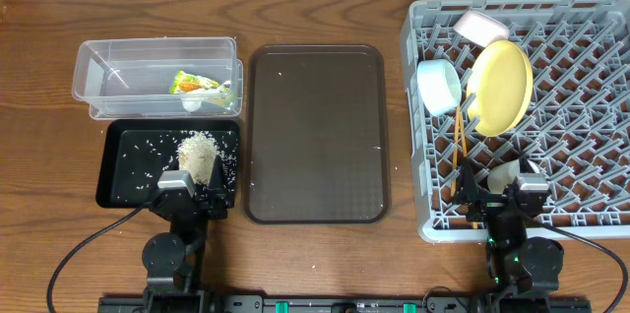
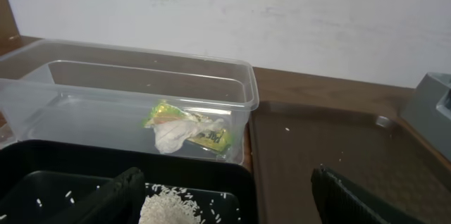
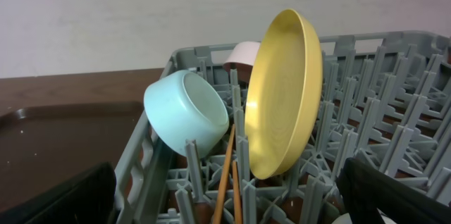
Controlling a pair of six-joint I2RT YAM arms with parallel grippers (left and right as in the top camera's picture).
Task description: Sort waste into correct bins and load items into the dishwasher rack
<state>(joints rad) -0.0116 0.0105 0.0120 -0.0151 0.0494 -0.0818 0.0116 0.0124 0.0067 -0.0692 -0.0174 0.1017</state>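
Black fingers (image 2: 113, 197) of the left jaws stand wide apart w/ nothing gripped. They hover over the near-right part of the black tray (image 1: 110, 170). Rice heap (image 1: 198, 152) lies in that tray just ahead of the jaws, w/ loose grains scattered over the tray floor. In left wrist view the heap shows low btwn the two fingers; can't tell if anything touches it. Clear tub (image 1: 98, 72) sits just beyond the tray's far edge. Inside it, toward the right end, are the green-and-orange wrapper (image 1: 197, 83) and the white scrap (image 1: 191, 103), scrap lying against the wrapper's near side. Brown serving tray (image 1: 315, 136) lies flat on the wooden worktop (image 1: 39, 18), right of both bins, a few stray grains on it.

Right jaws are also wide apart, holding nothing, over the near edge of the grey rack (image 1: 591, 156). Small white cup (image 1: 504, 175) sits in the rack just beside them. Chopsticks (image 3: 225, 175) lean among the pegs straight ahead, btwn bowl and plate. Yellow plate (image 3: 285, 90) stands on edge, slightly tilted, propped by pegs. Light-blue bowl (image 3: 184, 122) rests on its side just left of the plate. White bowl (image 3: 241, 55) peeks out behind those two, near the rack's far wall.
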